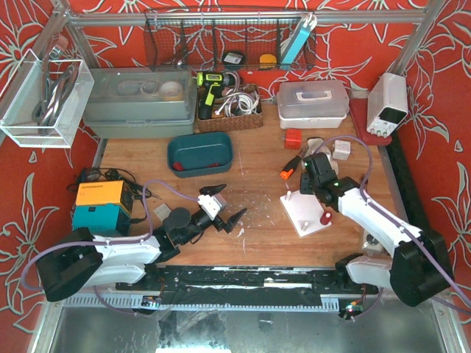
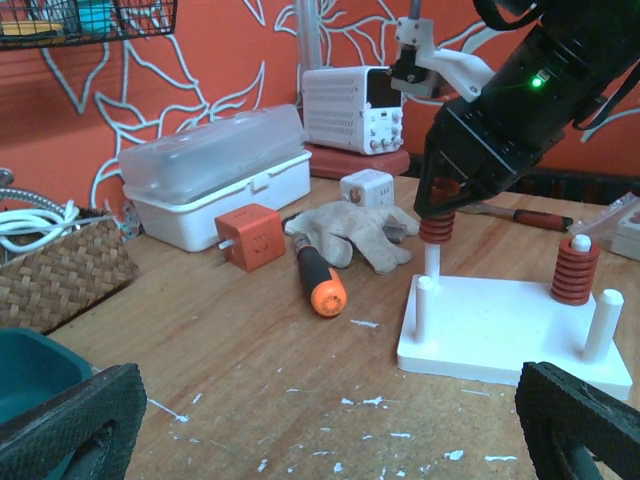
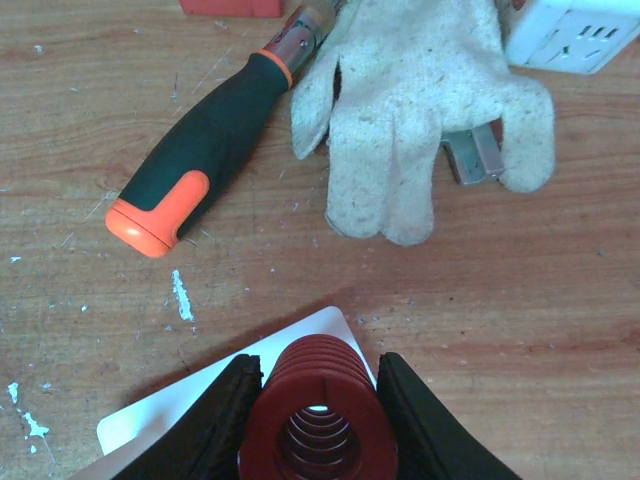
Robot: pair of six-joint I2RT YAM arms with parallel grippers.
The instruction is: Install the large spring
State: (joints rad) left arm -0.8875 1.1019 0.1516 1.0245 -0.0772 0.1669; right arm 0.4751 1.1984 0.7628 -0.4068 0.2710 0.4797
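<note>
the right gripper has its two dark fingers closed narrow on the sides of the large spring, a red coil that it holds upright. the spring is on the top part of a white peg. the lower part of this peg shows bare under the coil, so the spring does not touch the white base. through the hole of the spring, in the right wrist view, a small white spot is visible. this peg is at the far right corner of the base. at the near right corner a second red spring sits fully down on its own peg, with the white tip showing above it. the two pegs on the left side of the base are bare.

just beyond the base, on the wooden table, lie a screwdriver with a black and orange handle and a dirty white work glove, touching each other near the shaft. a white socket cube is beside the glove, and an orange-red cube is near the screwdriver.

the left gripper is well apart to the left of the base, its jaws wide and holding nothing. further left and far is a teal tray.
</note>
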